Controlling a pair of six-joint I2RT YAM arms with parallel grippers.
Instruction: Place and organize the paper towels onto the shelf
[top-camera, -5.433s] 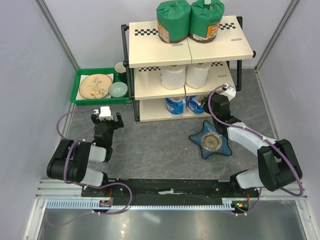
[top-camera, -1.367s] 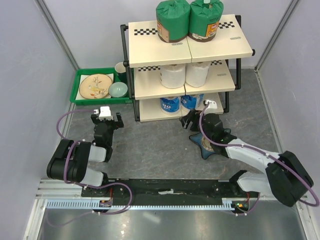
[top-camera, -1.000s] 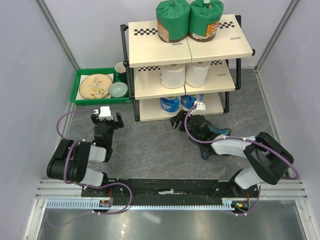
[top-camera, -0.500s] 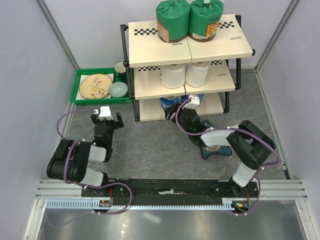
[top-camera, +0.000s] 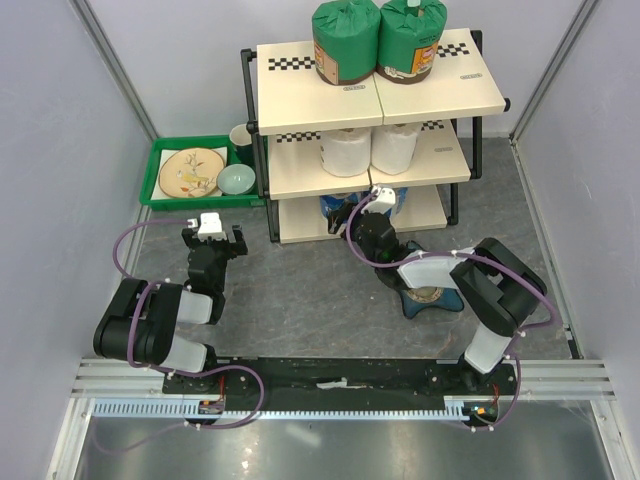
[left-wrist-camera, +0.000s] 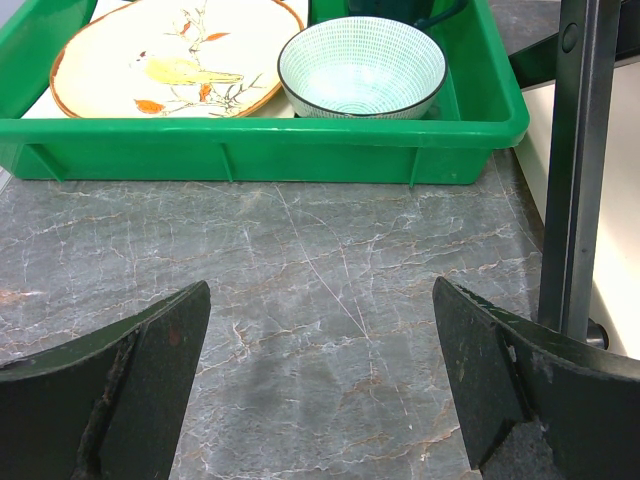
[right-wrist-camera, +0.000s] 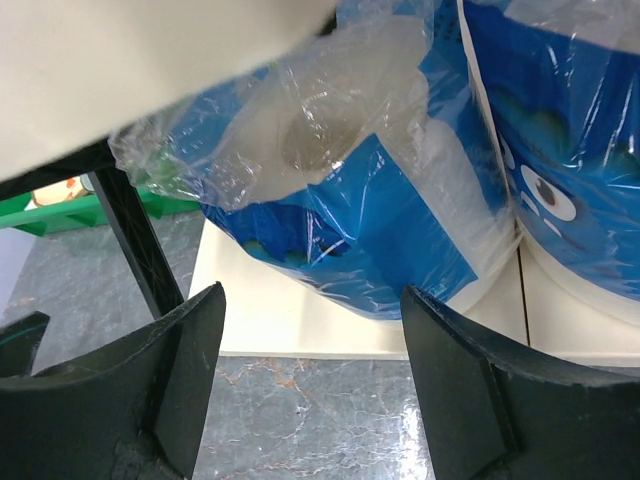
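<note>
— Clutter around the shelf (top-camera: 300, 100)?
— Green tray (left-wrist-camera: 260, 150) just left of it, holding a plate (left-wrist-camera: 170, 60) and a bowl (left-wrist-camera: 360, 65). To the right, a blue star-shaped dish (top-camera: 430, 297) lies on the table (top-camera: 300, 290), partly under the right arm.
— And the paper towels (top-camera: 410, 40)?
— All six are on the boards: two green rolls (top-camera: 345, 45) on top, two white rolls (top-camera: 345, 153) in the middle, two blue-wrapped rolls (right-wrist-camera: 400, 230) at the bottom, side by side.
— What crowds the way in?
— The middle board overhangs the blue pair, and a black frame post (right-wrist-camera: 135, 240) stands left of them.
— Right arm?
— Stretched low toward the bottom tier. The right gripper (right-wrist-camera: 312, 300) faces the left blue roll, jaws wide, gripping nothing.
— Left?
— Folded back near its base. The left gripper (left-wrist-camera: 320, 300) is low over the table, pointing at the tray, jaws spread and empty.
</note>
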